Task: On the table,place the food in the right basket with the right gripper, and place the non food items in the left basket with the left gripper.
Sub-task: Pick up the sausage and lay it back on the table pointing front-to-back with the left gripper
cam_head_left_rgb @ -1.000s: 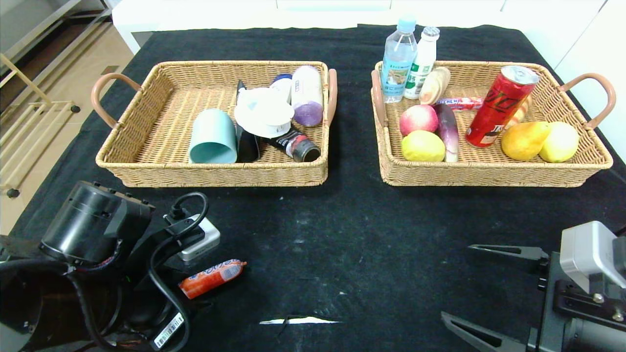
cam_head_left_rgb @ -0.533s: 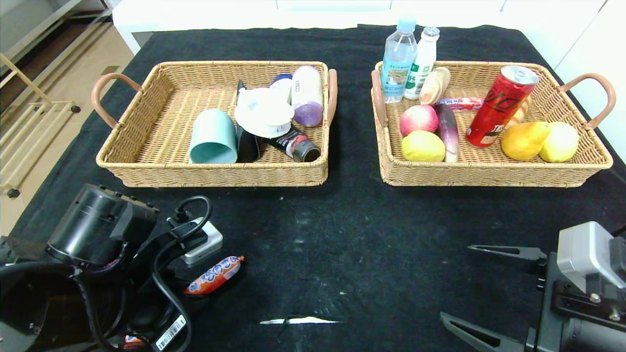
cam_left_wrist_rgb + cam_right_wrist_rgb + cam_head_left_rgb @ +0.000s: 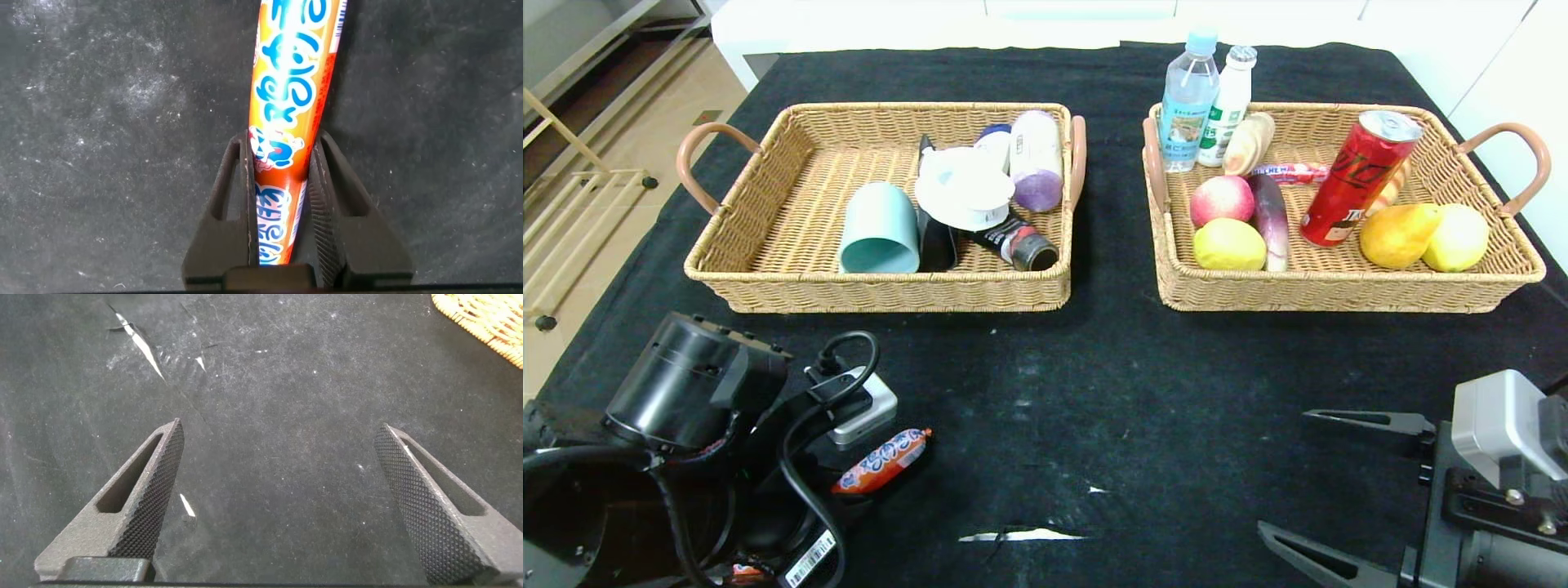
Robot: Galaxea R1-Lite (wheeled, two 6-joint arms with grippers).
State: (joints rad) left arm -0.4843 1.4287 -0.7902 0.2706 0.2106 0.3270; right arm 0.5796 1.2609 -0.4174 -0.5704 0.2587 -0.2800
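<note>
Between left gripper point(image 3: 282, 167) fingers, orange sausage point(image 3: 290, 106), blue lettering unreadable

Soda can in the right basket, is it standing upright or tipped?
Upright. The soda can stands in the right basket, top up, base down by the fruit.

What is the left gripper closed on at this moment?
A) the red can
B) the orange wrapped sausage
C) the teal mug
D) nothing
B: in the left wrist view the left gripper has both fingers pressed against the sausage, which lies over the black table.
</note>
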